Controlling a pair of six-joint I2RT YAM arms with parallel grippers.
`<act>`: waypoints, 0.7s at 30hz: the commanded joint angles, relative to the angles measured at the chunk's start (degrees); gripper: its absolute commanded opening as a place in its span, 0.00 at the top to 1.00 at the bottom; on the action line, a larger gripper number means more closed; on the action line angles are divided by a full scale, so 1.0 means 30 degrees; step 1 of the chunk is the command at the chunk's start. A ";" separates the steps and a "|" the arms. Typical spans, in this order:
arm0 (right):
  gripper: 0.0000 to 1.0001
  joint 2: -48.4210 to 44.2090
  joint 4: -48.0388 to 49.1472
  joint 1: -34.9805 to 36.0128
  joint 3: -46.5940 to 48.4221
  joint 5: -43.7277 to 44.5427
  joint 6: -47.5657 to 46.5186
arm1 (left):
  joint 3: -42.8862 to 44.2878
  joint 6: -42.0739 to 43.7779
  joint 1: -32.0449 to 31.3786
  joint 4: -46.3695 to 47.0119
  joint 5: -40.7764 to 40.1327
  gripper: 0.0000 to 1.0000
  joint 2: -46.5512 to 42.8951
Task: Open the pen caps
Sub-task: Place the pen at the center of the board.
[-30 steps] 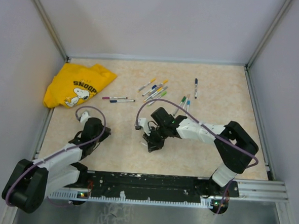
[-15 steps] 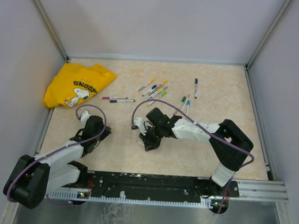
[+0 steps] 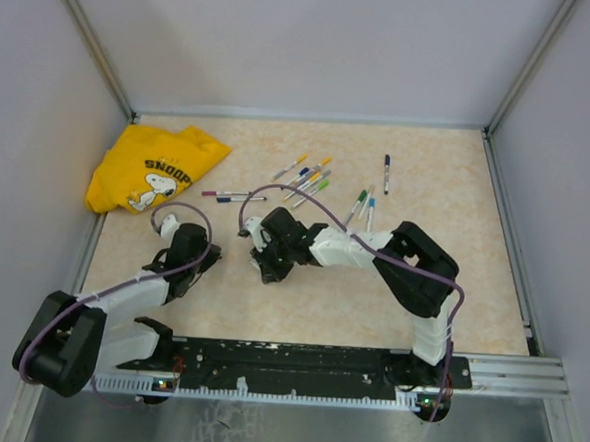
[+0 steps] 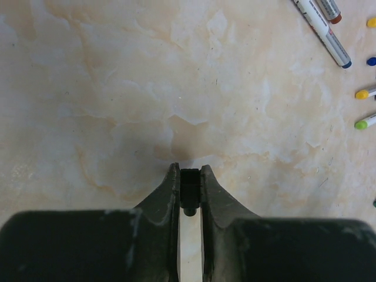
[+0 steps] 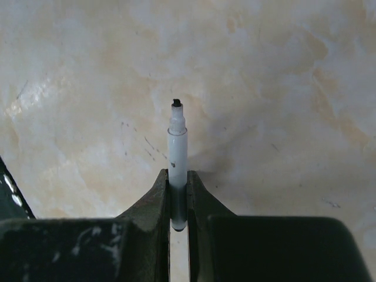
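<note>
One pen open: the right hand [image 5: 179, 174] pinches a bare-tipped pen [image 5: 177, 141] over the desk [image 5: 282, 88], while the left hand [image 4: 189, 171], at its 9 o'clock, nips the pulled-off black cap [image 4: 189, 187]. The next move likely calls for setting both down and fetching one of the capped pens [image 3: 307, 182] lying at 12 o'clock.

I have one black cap [image 4: 189, 197] off its pen, standing upright and pinched between the fingers of my left gripper [image 4: 189, 171], close over the counter [image 3: 457, 191]. The other caps are still on pens lying flat. There is a fanned cluster of yellow, blue, orange and green caps [image 3: 306, 178], a purple cap [image 3: 207, 193] beside a dark one, a green cap [image 3: 362, 195] by a blue one, and a lone dark cap [image 3: 387, 160].
</note>
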 commanded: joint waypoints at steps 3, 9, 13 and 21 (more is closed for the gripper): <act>0.99 0.1617 -0.0483 0.1304 0.3048 0.2539 0.1738 | 0.0141 0.0014 0.0122 -0.2947 -0.0120 0.85 0.1350; 0.91 0.1832 -0.0758 0.1551 0.3095 0.3779 0.2064 | 0.0019 0.0082 0.0100 -0.3180 -0.0137 0.67 0.1208; 0.89 0.1977 -0.0871 0.1558 0.3114 0.4305 0.1997 | -0.0115 -0.0013 0.0136 -0.3139 -0.0189 0.60 0.0992; 0.76 0.2243 -0.1294 0.1552 0.3250 0.4801 0.1880 | -0.0218 -0.0034 0.0122 -0.3251 -0.0138 0.59 0.0698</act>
